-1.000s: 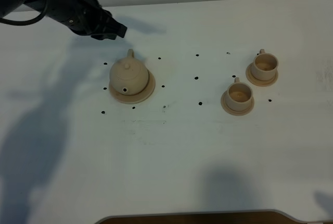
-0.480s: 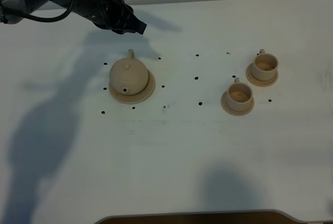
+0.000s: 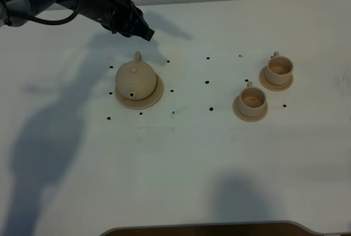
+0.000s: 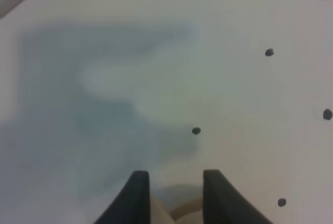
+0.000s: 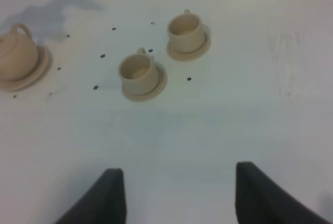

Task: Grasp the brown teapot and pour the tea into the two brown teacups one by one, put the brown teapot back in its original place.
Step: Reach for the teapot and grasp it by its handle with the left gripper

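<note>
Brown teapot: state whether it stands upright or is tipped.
Upright. The brown teapot sits flat on its saucer, lid knob on top; the left pincer is apart from it, holding nothing.

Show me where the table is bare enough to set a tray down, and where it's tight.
Widest: the near half of the table, in front of the teapot, near cup and far cup. Also the band between teapot and near cup, dots only. Tight: behind the teapot, where the left gripper hovers, and between the two cups.
</note>
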`<control>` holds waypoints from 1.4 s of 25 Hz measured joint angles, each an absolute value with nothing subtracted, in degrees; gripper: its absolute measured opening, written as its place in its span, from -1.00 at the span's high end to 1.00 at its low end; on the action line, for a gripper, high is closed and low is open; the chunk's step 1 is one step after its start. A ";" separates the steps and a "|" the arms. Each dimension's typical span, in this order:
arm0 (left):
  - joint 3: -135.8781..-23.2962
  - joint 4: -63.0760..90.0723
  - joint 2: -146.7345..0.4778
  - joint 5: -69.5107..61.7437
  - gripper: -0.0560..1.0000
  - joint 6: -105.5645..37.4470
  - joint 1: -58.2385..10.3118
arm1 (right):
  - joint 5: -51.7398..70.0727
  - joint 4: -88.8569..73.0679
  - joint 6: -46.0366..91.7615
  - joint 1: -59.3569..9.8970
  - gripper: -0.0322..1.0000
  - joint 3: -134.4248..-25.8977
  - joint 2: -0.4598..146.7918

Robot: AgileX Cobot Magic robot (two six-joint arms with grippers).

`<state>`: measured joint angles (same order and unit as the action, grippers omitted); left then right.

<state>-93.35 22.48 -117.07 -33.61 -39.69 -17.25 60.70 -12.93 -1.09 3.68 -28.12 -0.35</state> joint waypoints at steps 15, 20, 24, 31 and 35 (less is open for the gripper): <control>-105.15 11.82 -127.26 -41.94 0.35 -27.90 -22.31 | 60.70 -13.15 -1.09 3.68 0.01 -28.12 -0.37; -111.02 1.32 -129.80 -46.68 0.35 -17.92 -24.59 | 60.70 -13.15 -1.09 3.68 0.01 -28.12 -0.37; -111.72 -2.62 -129.86 -49.77 0.35 -15.29 -25.19 | 60.70 -13.15 -1.09 3.68 0.01 -28.12 -0.37; -111.84 -5.28 -130.95 -50.67 0.35 -14.79 -25.02 | 60.70 -13.15 -1.09 3.68 0.01 -28.12 -0.37; -111.84 -5.70 -133.62 -49.54 0.35 -14.86 -24.59 | 60.70 -13.15 -1.09 3.68 0.01 -28.12 -0.37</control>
<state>-111.84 -5.70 -133.62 -49.54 -14.86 -24.59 60.70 -13.15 -1.09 3.68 -28.12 -0.37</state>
